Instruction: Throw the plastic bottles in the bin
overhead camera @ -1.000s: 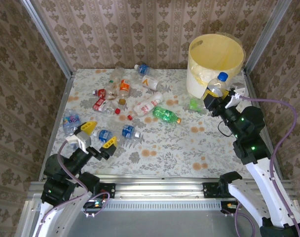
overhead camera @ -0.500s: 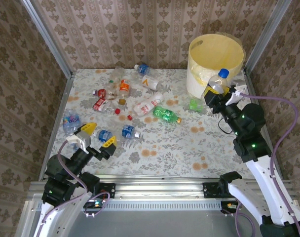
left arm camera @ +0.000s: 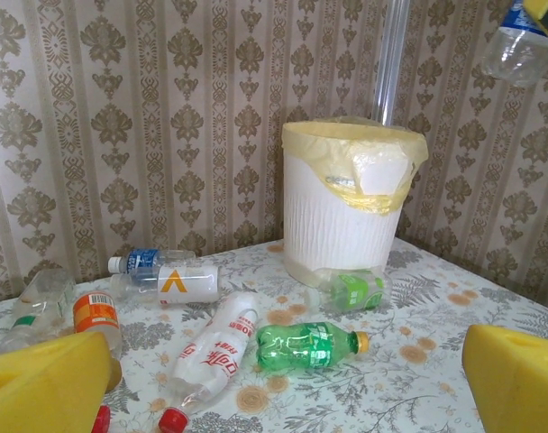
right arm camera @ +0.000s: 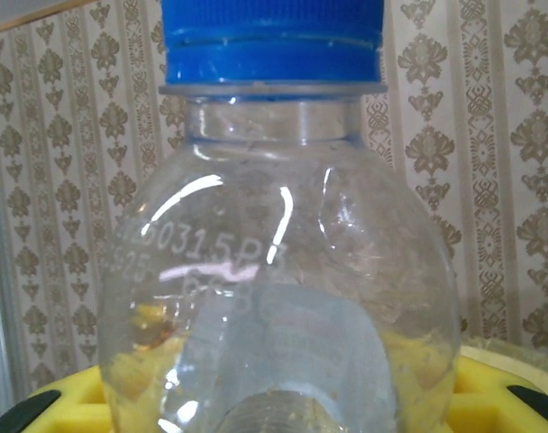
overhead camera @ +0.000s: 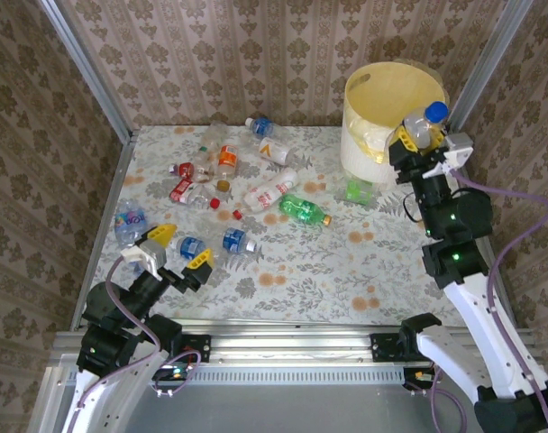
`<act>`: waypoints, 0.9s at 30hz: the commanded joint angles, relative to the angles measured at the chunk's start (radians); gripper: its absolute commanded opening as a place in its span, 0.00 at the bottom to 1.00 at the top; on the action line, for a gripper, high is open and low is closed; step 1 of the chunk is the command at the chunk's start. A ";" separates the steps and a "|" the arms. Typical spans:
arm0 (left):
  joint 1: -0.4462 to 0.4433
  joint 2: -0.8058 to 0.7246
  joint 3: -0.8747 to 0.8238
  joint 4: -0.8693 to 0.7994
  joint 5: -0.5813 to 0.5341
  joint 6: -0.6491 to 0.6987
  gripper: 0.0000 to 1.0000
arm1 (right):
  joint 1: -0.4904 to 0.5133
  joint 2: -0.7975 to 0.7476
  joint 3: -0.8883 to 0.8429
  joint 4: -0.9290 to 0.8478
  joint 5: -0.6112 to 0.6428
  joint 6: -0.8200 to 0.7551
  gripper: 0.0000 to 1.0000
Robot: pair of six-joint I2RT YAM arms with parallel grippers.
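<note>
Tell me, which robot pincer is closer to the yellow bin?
The right pincer. It holds a blue-capped bottle right by the yellow bin's rim. The left pincer hangs open far away, at the near left of the table.

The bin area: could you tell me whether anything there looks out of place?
Yes: a small green bottle lies on its side at the foot of the bin, outside it rather than inside.

R fingers (overhead camera: 407,142) lifted bottle (overhead camera: 426,124) up to bin (overhead camera: 373,83) rim.
</note>
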 commanded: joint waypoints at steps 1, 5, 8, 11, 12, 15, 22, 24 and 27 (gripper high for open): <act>0.006 -0.002 0.003 0.015 0.025 -0.011 1.00 | 0.008 0.043 0.085 0.164 0.032 -0.098 0.45; 0.006 -0.006 0.003 0.016 0.024 -0.013 1.00 | 0.008 0.119 0.163 0.188 0.015 -0.150 0.46; 0.006 -0.006 0.000 0.018 0.023 -0.007 1.00 | 0.006 0.188 0.220 0.198 0.028 -0.168 0.46; 0.047 -0.007 -0.001 0.019 0.028 -0.010 1.00 | 0.000 0.287 0.306 0.142 0.069 -0.169 0.46; 0.057 -0.008 -0.001 0.021 0.034 -0.013 1.00 | -0.005 0.324 0.356 0.078 0.088 -0.163 0.46; 0.074 -0.007 -0.008 0.030 0.047 -0.020 1.00 | -0.033 0.467 0.532 -0.144 0.105 -0.105 0.46; 0.080 -0.002 -0.009 0.023 0.041 -0.020 1.00 | -0.122 0.978 1.220 -0.969 0.112 0.065 0.55; 0.082 0.000 -0.009 0.020 0.037 -0.018 1.00 | -0.130 1.062 1.334 -1.106 0.130 0.080 0.71; 0.083 0.010 -0.006 0.010 0.025 -0.013 1.00 | -0.140 1.076 1.358 -1.161 0.172 0.107 0.85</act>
